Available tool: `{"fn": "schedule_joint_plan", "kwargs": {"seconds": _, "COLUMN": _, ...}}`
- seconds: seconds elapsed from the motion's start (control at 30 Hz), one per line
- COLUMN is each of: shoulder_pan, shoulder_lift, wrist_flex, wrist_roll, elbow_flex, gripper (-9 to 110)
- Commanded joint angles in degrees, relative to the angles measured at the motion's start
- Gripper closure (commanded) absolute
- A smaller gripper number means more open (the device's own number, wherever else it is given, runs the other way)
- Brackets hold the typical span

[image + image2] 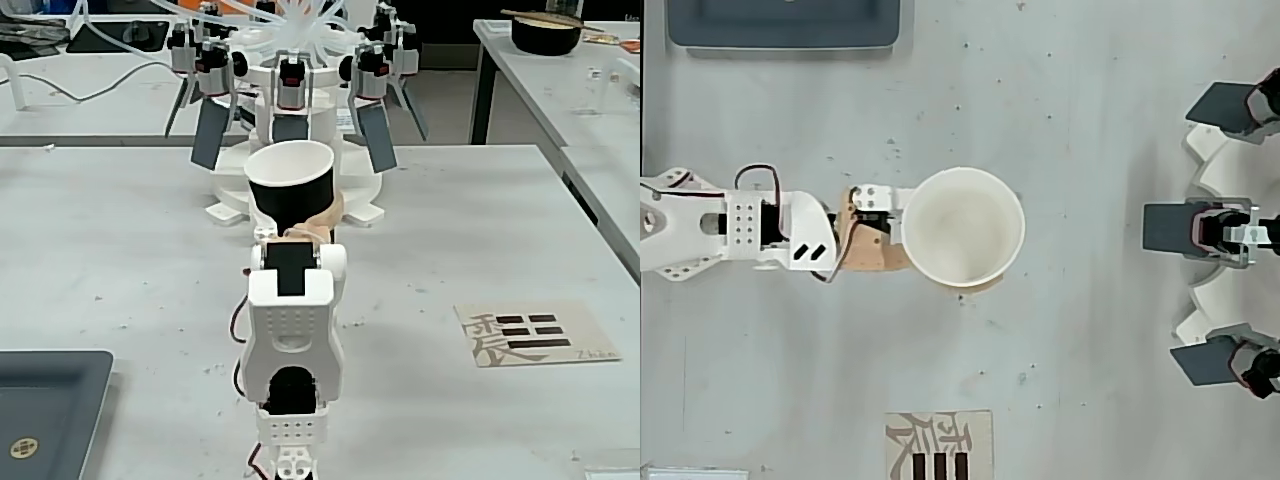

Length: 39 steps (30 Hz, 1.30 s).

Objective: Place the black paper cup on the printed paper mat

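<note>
The black paper cup [291, 184] stands upright with its white inside showing from above [962, 226]. My gripper [304, 222] is shut on it, with beige fingers [872, 245] wrapped round its lower body. The cup looks large in the overhead view and seems to be held above the table. The printed paper mat [535, 333] lies flat on the table, to the right of my arm in the fixed view. In the overhead view the mat [940, 445] is at the bottom edge, well apart from the cup.
A white device with several grey paddles [300, 100] stands just behind the cup; in the overhead view the device [1225, 230] is at the right. A dark grey tray [40, 420] lies at the near left. A dark bowl with chopsticks [545, 32] sits on another table.
</note>
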Motion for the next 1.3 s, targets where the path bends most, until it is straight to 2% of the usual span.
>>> {"fn": "schedule_joint_plan", "kwargs": {"seconds": 0.0, "shoulder_pan": 1.76, "shoulder_lift": 4.39, "wrist_flex": -2.37, "wrist_roll": 0.62, "elbow_flex": 2.02, "gripper": 93}}
{"fn": "schedule_joint_plan", "kwargs": {"seconds": 0.27, "shoulder_pan": 4.83, "shoulder_lift": 8.79, "wrist_flex": -5.71, "wrist_roll": 1.05, "elbow_flex": 8.44, "gripper": 92}}
{"fn": "schedule_joint_plan", "kwargs": {"seconds": 0.67, "shoulder_pan": 14.77, "shoulder_lift": 9.14, "wrist_flex": -7.38, "wrist_roll": 1.41, "elbow_flex": 9.67, "gripper": 94}}
{"fn": "schedule_joint_plan", "kwargs": {"seconds": 1.27, "shoulder_pan": 29.09, "shoulder_lift": -1.85, "wrist_flex": -13.54, "wrist_roll": 5.45, "elbow_flex": 7.21, "gripper": 94}}
